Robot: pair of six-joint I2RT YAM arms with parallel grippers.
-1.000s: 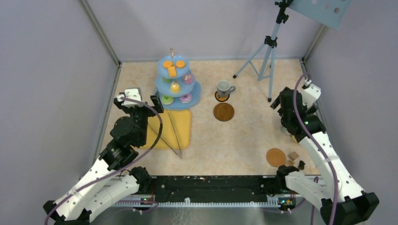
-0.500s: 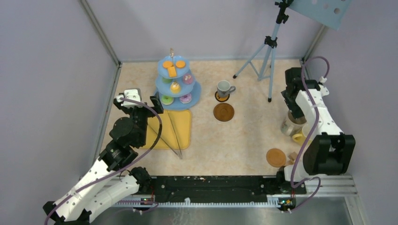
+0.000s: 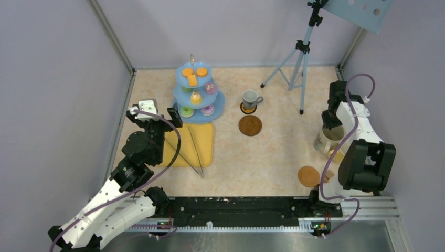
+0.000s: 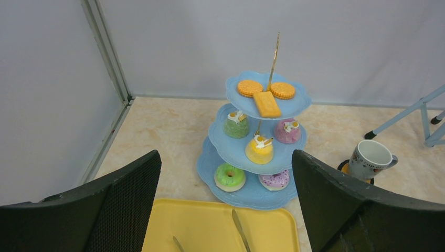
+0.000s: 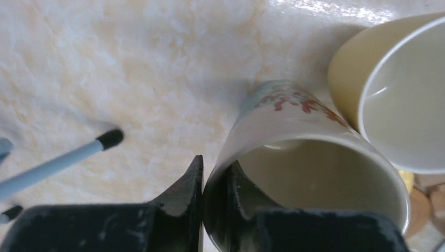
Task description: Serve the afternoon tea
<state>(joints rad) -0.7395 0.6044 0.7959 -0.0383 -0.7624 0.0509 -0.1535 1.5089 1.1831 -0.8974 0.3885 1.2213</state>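
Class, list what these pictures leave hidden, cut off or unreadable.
Right wrist view: the right pincer clamps the patterned mug, whose near rim is cut by the bottom edge.
Same view: the yellow mug is cut by the right edge.
Left wrist view: the tongs run off the bottom edge.

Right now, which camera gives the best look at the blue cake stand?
The left wrist view: the cake stand fills the middle, close up, all three tiers clear. The top view shows it small, from above, tiers overlapping. The right wrist view does not show it.
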